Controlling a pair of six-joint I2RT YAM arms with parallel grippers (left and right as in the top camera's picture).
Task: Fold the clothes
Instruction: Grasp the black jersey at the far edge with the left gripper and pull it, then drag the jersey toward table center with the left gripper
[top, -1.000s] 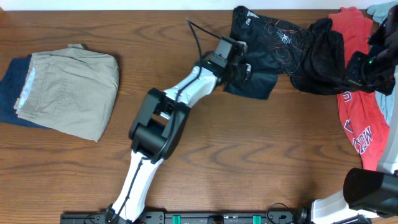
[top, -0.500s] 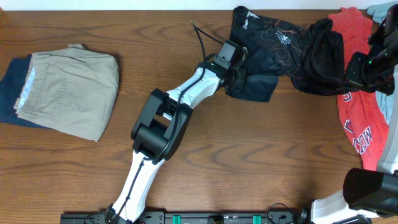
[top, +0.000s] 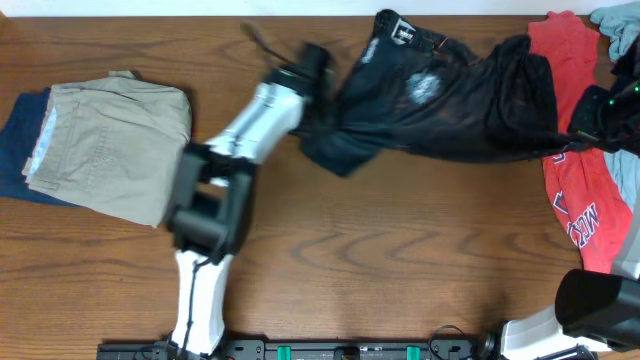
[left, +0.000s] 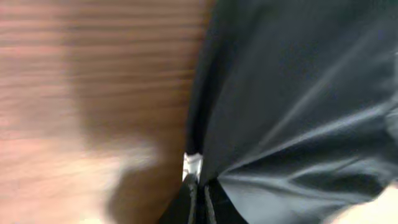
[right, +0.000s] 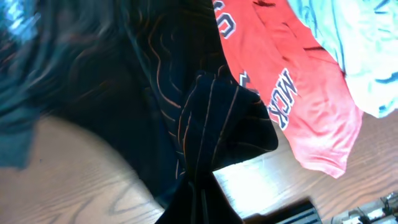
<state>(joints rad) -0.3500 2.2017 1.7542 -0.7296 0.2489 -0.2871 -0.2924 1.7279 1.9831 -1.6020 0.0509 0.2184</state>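
Observation:
The clothes in hand are a black jersey (top: 450, 100) with thin orange lines, stretched across the far right half of the table. My left gripper (top: 322, 95) is shut on its left edge; in the left wrist view black cloth (left: 298, 93) runs up from the shut jaws (left: 200, 196). My right gripper (top: 578, 128) is shut on the jersey's right end. In the right wrist view the orange-lined fabric (right: 211, 118) bunches into the closed jaws (right: 200, 196). The overhead and left wrist views are motion-blurred.
Folded khaki trousers (top: 110, 145) lie on a navy garment (top: 15, 150) at the far left. A red shirt with lettering (top: 580, 200) (right: 292, 93) and a light blue garment (top: 620, 20) (right: 354, 50) lie at the right edge, beside the right arm.
My left gripper closed on the jersey's left edge and swept left with it, pulling the bunched jersey out long. The right gripper stayed put, still shut on it.

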